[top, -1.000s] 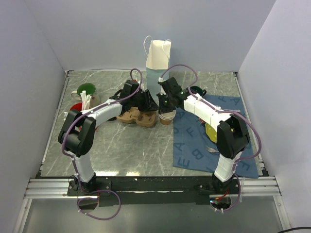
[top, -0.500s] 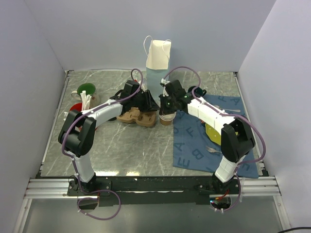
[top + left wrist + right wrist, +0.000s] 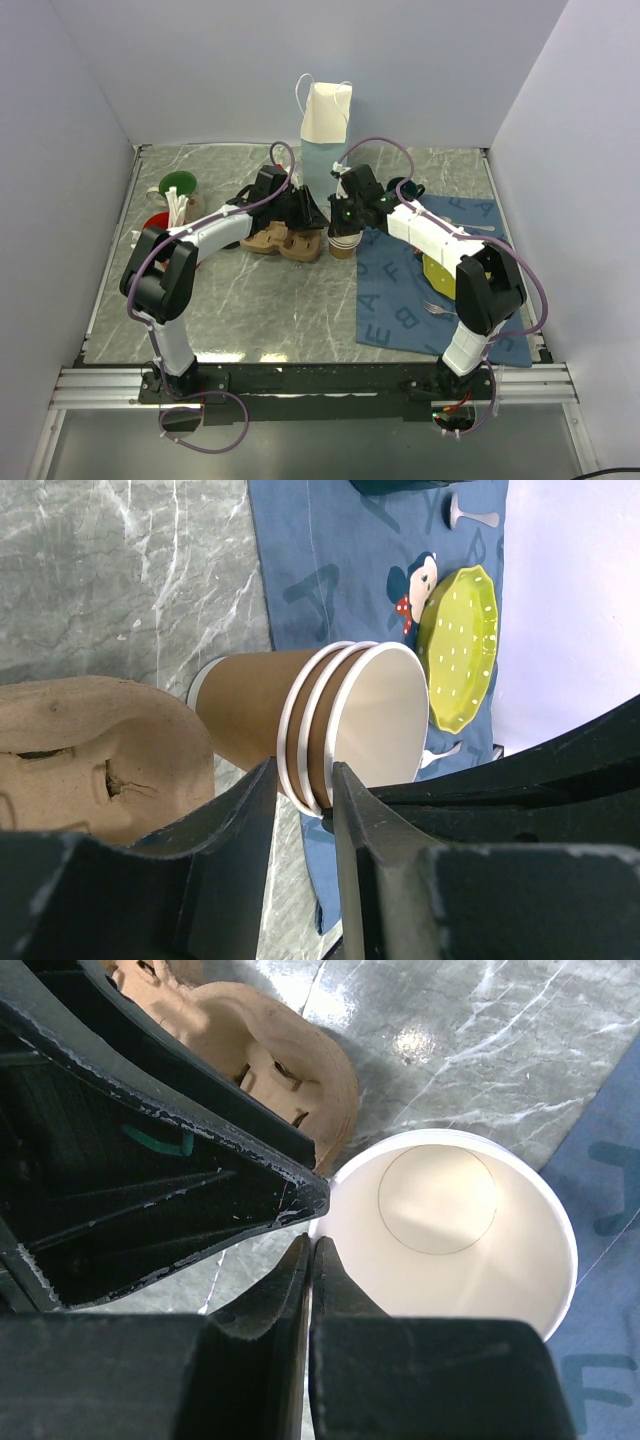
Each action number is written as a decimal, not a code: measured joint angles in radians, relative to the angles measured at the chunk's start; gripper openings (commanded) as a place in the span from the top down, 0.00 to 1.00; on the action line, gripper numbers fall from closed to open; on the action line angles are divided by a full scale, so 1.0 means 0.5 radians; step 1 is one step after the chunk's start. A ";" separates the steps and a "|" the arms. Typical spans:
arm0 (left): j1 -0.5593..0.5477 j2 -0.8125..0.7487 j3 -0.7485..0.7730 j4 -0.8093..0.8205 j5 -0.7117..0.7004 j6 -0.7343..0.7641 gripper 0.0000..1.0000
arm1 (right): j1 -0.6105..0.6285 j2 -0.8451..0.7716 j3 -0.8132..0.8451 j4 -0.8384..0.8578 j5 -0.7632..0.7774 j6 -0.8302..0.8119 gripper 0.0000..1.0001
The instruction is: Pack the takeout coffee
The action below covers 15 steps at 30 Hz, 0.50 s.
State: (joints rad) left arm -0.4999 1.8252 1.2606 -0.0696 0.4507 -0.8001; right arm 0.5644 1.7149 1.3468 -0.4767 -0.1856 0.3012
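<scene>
Flanking the stacked tan kraft paper cups [image 3: 342, 244], upright and lidless mid-bench, both arms sit equally near. Left wrist: left gripper [image 3: 302, 770] jaws parted around the rims; clamped or not, can't tell. Right wrist: right gripper [image 3: 310, 1250] jaws shut to a slit at the rim's edge.

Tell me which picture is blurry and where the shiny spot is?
Left wrist view: the dark fingers up close are blurry, the paper cups sharp. Right wrist view: a bright glare spot on the marble table. Top view: glare spots near the table's front edge, nothing blurry.
</scene>
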 measured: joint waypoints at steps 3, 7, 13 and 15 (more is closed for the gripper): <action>0.000 0.000 0.000 0.000 0.000 0.002 0.66 | -0.001 0.000 -0.004 0.005 -0.002 0.000 1.00; 0.001 0.000 0.001 -0.006 -0.002 0.002 0.62 | -0.003 0.000 -0.015 0.024 -0.018 0.000 1.00; 0.012 -0.007 0.005 -0.034 -0.002 0.002 0.63 | -0.012 -0.019 -0.043 0.042 -0.039 0.000 1.00; 0.023 -0.008 0.011 -0.050 -0.017 0.005 0.64 | -0.014 -0.034 -0.055 0.043 -0.043 -0.001 1.00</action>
State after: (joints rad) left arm -0.4885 1.8210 1.2663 -0.0944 0.4423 -0.7975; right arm 0.5571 1.6978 1.3193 -0.4549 -0.2073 0.3008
